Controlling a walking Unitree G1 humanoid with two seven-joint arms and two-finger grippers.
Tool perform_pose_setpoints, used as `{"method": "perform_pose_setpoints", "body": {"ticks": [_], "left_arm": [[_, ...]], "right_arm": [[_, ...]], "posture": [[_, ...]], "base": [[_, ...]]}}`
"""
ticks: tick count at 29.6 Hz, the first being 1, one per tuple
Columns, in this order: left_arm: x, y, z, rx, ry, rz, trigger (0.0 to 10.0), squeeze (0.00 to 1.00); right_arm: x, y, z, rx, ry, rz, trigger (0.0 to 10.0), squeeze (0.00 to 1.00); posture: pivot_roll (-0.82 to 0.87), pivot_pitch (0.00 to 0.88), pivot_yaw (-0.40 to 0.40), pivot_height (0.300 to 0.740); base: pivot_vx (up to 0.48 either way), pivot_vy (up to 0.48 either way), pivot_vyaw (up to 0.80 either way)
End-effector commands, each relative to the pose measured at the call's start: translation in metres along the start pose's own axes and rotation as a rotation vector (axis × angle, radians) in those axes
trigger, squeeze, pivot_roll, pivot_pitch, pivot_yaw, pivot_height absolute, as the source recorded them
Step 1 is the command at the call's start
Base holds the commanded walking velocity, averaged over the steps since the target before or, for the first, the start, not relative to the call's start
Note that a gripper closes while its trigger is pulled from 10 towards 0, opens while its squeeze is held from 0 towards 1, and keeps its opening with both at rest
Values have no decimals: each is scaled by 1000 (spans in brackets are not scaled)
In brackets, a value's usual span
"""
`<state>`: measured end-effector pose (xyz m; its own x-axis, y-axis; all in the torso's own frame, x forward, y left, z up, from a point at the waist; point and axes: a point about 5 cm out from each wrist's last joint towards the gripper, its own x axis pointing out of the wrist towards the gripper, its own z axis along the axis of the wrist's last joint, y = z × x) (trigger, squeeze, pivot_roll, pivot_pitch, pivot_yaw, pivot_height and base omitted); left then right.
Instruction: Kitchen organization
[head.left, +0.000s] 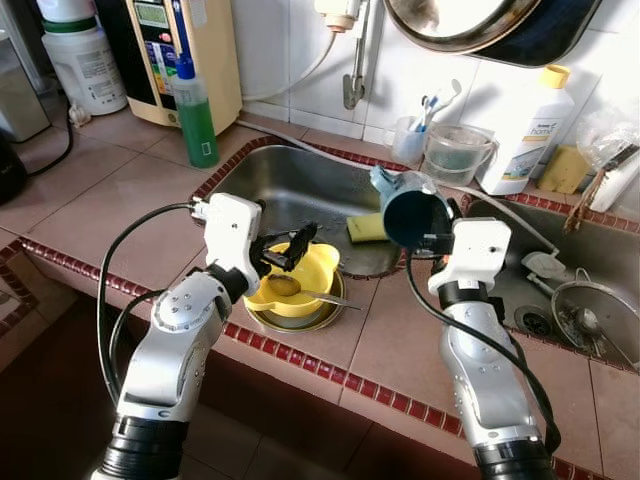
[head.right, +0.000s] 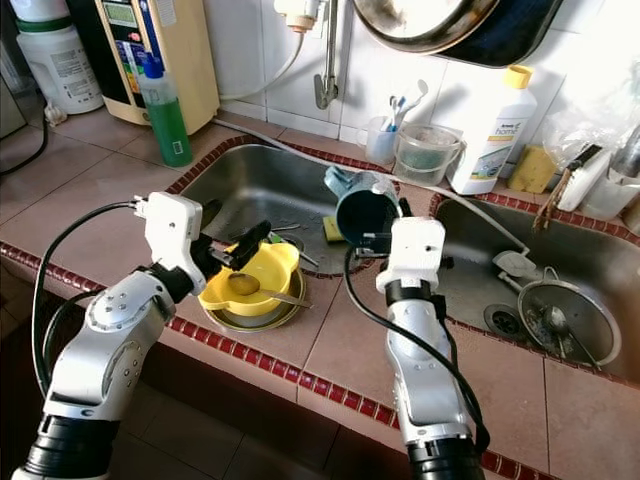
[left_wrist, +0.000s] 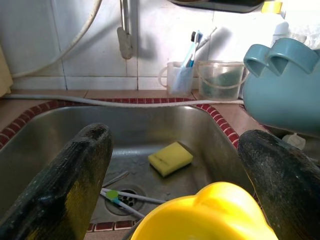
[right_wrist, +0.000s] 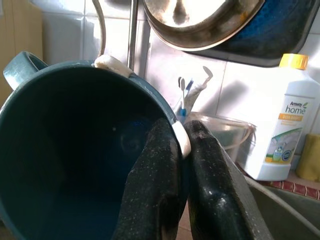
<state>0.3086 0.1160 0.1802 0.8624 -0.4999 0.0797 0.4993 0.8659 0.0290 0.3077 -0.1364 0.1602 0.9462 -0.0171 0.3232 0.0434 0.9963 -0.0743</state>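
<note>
Right hand pinches teal mug rim.

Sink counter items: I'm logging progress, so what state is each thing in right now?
Teal plastic mug: lifted, tipped on its side, rim pinched by the right tool.
Yellow plastic bowl: upright in a metal dish, spoon inside.
Left tool: open, at the bowl.
Yellow sponge: lying in the steel sink.
</note>
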Motion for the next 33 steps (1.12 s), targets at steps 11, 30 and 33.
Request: {"method": "perform_pose_setpoints", "body": {"ticks": [11, 30, 33], "left_arm": [[3, -2, 4, 10, -13, -12, 10000, 0], [-10, -29, 25, 57, -75, -156, 10000, 0], [-14, -33, 29, 65, -82, -174, 10000, 0]], "right_arm": [[4, -1, 2, 13, -21, -9, 10000, 0], [18, -27, -11, 32, 72, -9, 10000, 0], [20, -29, -11, 38, 87, 4, 10000, 0]], "posture": [[-199, 41, -21, 740], [-187, 51, -32, 740], [-184, 65, -31, 740]], "base": [[0, 0, 0], [0, 0, 0], [0, 0, 0]]}}
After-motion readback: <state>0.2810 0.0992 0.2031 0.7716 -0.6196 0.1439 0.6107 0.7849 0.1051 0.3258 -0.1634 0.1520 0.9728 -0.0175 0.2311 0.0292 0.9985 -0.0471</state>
